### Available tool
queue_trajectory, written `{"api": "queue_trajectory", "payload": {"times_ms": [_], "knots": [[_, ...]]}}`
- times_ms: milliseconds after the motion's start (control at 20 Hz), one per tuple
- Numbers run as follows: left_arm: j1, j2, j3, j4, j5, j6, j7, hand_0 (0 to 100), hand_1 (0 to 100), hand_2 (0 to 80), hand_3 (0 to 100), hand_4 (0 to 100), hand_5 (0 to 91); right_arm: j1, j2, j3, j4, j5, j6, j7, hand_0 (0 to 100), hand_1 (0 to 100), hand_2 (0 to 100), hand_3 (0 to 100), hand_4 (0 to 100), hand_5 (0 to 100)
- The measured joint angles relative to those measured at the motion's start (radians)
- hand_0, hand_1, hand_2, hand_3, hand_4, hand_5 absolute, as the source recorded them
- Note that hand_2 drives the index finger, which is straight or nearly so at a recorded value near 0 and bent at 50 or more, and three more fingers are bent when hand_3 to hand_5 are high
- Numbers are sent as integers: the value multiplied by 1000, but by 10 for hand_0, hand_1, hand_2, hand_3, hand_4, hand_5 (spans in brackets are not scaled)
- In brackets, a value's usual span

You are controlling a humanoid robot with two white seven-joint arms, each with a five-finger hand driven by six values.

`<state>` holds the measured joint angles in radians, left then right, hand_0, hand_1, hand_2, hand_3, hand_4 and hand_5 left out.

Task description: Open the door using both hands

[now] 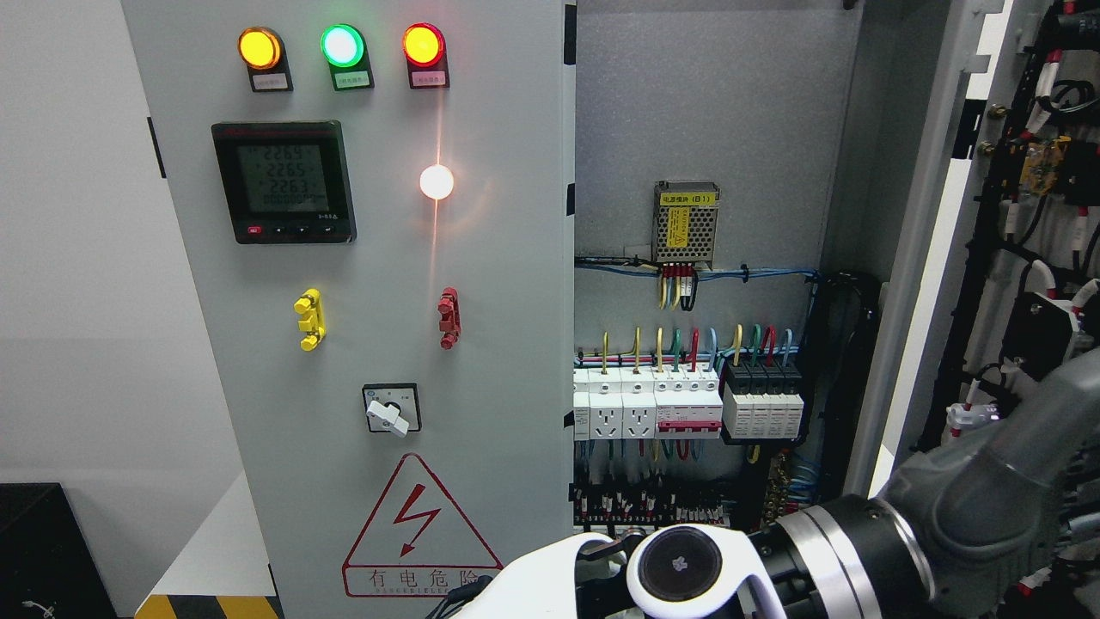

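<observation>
Head view, the only camera I have. I am looking at a tall grey electrical cabinet with two doors. The right door [924, 258] already stands swung wide, hinged away at the far right, so the wiring, breakers [760, 400] and a small power supply [685, 225] inside are exposed. The left door [387, 301] is closed or nearly so. It carries three lit indicator lamps [341, 45] along the top, a digital meter [284, 180], a yellow handle [309, 320], a red handle [448, 317], a rotary switch [391, 410] and a red shock-warning triangle [419, 526].

My left hand [653, 572] comes in from the lower right on a grey and black forearm. Only its white back and wrist housing show at the bottom edge, and I cannot tell how the fingers are set. My right hand is not in view.

The relation that matters: the left door's free edge [568, 258] runs vertically, top to bottom of the picture, and lies just up and to the left of the left hand. The red handle sits further up and left, well above the hand. The left hand is the only one near, so I judge it would reach up-left to that edge or handle.
</observation>
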<state>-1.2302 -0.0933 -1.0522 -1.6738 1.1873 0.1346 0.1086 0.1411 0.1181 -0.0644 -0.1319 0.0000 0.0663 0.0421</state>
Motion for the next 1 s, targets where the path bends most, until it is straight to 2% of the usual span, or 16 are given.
{"api": "queue_trajectory", "payload": {"times_ms": [1001], "knots": [[-79, -71, -35, 92, 11, -3, 0, 0, 0, 0, 0, 0, 0, 0, 0, 0, 0, 0, 0, 0, 191, 0, 0, 0, 0, 0]]}}
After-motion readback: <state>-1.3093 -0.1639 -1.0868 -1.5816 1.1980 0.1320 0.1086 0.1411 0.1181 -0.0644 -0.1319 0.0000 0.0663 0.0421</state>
